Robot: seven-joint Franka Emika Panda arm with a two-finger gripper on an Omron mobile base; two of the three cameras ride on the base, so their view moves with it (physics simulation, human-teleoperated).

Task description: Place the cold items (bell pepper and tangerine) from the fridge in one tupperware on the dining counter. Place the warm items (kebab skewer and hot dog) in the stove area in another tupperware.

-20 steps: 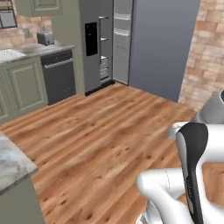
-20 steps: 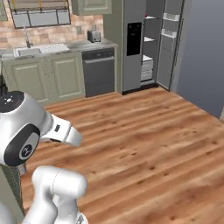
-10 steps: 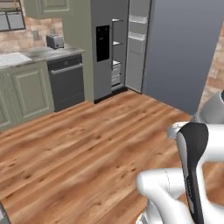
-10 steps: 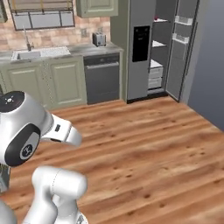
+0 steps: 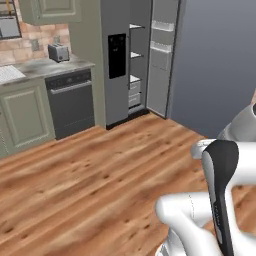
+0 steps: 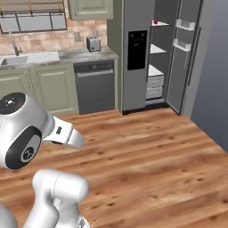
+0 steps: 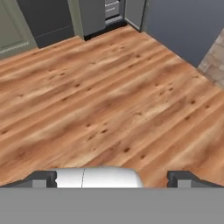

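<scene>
Across the wooden floor (image 7: pixel 109 100), the fridge (image 6: pixel 138 53) stands with its door (image 6: pixel 185 58) swung wide; a small red item (image 6: pixel 155 21), too small to identify, sits on its top shelf. Fingertips wide apart above bare floor, grasping nothing. A toaster (image 6: pixel 93 43) rests on the counter (image 6: pixel 84 54).

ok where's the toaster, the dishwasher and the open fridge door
toaster (image 6: pixel 93 43), right base view, its front face
dishwasher (image 6: pixel 95 87), right base view, its dark front panel
fridge door (image 5: pixel 160 75), left base view, its inner shelf side
</scene>
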